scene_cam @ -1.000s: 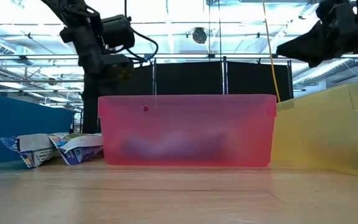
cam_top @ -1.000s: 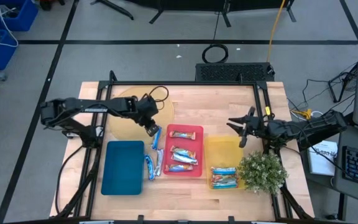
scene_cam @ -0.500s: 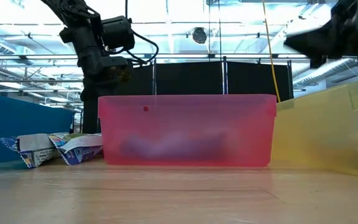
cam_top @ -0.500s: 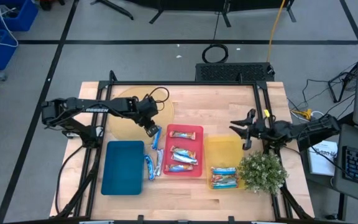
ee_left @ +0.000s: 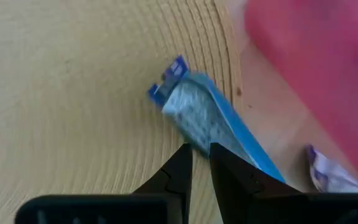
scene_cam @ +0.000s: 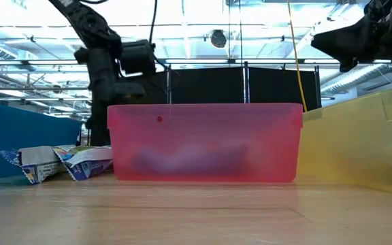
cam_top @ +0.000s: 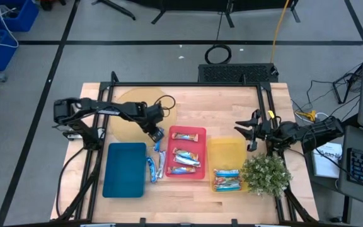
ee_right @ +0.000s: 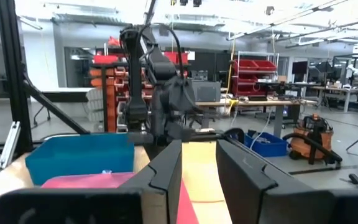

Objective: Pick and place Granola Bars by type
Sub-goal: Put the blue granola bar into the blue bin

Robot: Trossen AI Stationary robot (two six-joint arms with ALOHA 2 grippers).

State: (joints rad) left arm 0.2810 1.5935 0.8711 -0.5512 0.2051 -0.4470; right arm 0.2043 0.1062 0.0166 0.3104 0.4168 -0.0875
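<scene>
My left gripper (cam_top: pixel 157 132) is nearly shut and empty, just above a light blue granola bar (ee_left: pixel 211 120) over the edge of a round woven mat (cam_top: pixel 131 113), just left of the red tray (cam_top: pixel 198 131). More blue bars (cam_top: pixel 154 166) lie on the table between the blue tray (cam_top: pixel 125 170) and the red tray; they also show in the low view (scene_cam: pixel 60 163). Orange-brown and silver bars (cam_top: pixel 185 159) lie in the red tray. More bars (cam_top: pixel 227 180) lie at the yellow tray's (cam_top: pixel 227 150) near end. My right gripper (cam_top: pixel 247 132) is open and empty above the yellow tray's right side. My left gripper has its two fingers just above the blue bar at one long edge (ee_left: pixel 197 144), about midway along the bar. The fingers come from above and hang across the bar.
A small green plant (cam_top: pixel 266 173) stands at the table's near right corner beside the yellow tray. The three trays stand in a row across the near half of the table. Bare wood lies at the far right (cam_top: pixel 232 104).
My left gripper has come down a little and shifted slightly toward the table's near edge, still nearly shut, above the blue bar. My right gripper has drawn back a little toward the table's right edge and stayed open.
</scene>
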